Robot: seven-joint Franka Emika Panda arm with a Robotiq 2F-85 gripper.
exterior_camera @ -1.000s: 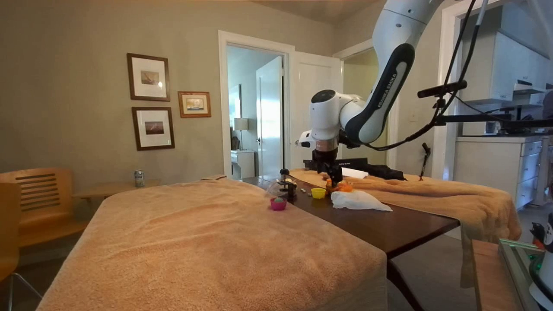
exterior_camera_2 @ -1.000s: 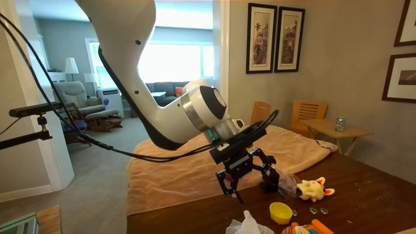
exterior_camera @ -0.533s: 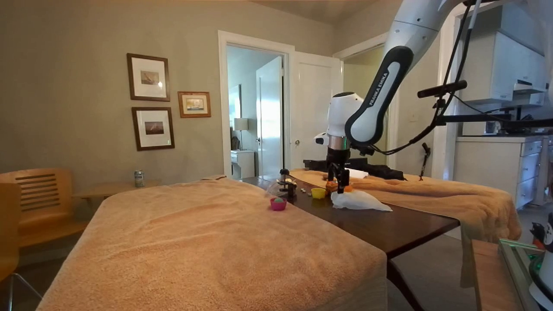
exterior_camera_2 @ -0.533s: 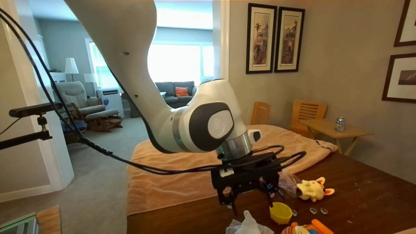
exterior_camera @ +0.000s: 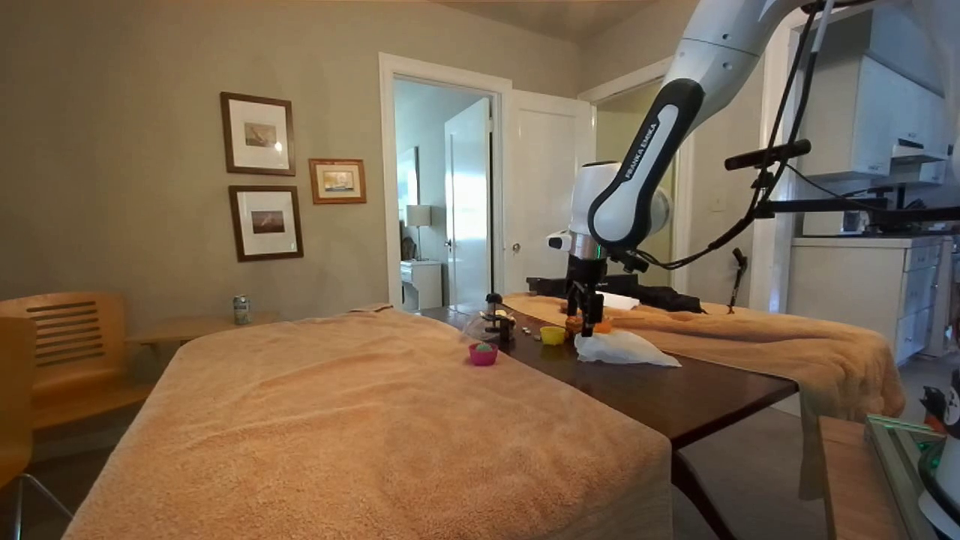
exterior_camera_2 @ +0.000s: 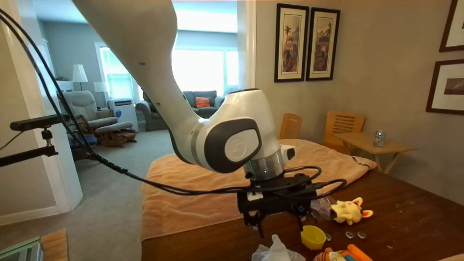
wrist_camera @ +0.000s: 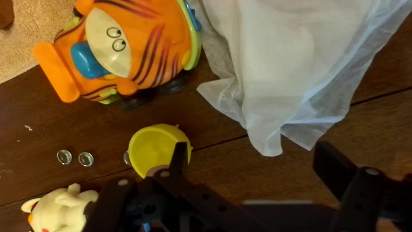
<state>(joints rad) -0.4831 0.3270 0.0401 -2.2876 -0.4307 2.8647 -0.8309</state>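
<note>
In an exterior view, the black two-fingered tool (exterior_camera: 580, 323) is hanging farther toward three o'clock than a second ago, with the small yellow plastic cup (exterior_camera: 553, 335) resting at its eight o'clock and the crumpled, thin white bag (exterior_camera: 626, 349) lying at its four, both on the dark wooden tabletop (exterior_camera: 697, 390). In an exterior view, the arm's white wrist (exterior_camera_2: 242, 143) is standing more upright, its earlier tilt mostly gone, leaving the tool lower and the cup at its three o'clock. In the wrist view, the fingers (wrist_camera: 333, 169) are standing wide apart, holding nothing, so the shift is putting the tool closest to cup and bag; the bag is reaching in from twelve o'clock, the cup is sitting at nine, overlapped by one finger (touching or not, I cannot tell), and the orange striped plastic toy (wrist_camera: 145, 42) is lying between ten and eleven.
</note>
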